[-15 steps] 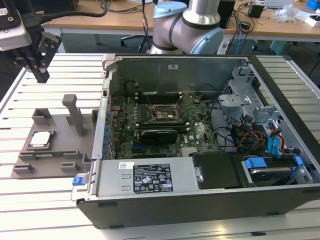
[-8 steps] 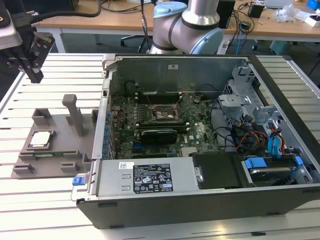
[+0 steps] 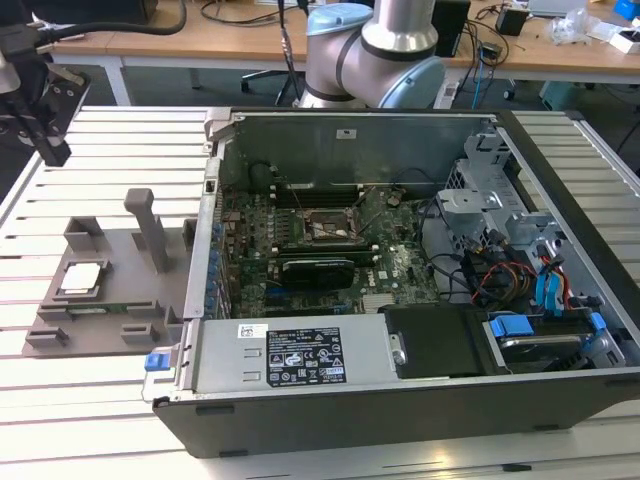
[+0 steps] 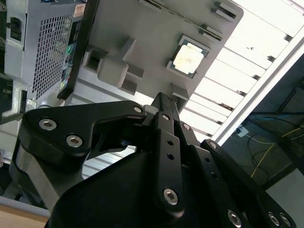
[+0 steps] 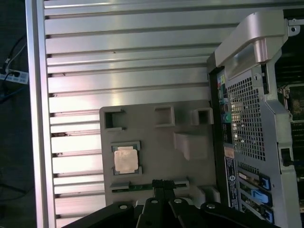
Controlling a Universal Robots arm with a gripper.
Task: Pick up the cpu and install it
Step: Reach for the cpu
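The cpu (image 3: 80, 279) is a small square chip with a shiny pale metal top. It lies flat in a recess of the grey fixture plate (image 3: 120, 255), on the exterior view's left beside the open computer case. Both wrist views show the cpu (image 4: 188, 56) (image 5: 126, 159) from above. My gripper (image 3: 55, 152) hangs high over the slatted table, off beyond the plate's far corner and well clear of the chip. Its black fingers (image 5: 161, 183) are shut together with nothing between them. The dark socket frame (image 3: 330, 228) sits on the motherboard inside the case.
The open computer case (image 3: 300, 350) lies on the slatted aluminium table (image 3: 100, 410), with cables and blue drive brackets at the exterior view's right. A tall grey post (image 3: 150, 230) stands on the fixture plate. The arm's base (image 3: 375, 55) stands behind the case.
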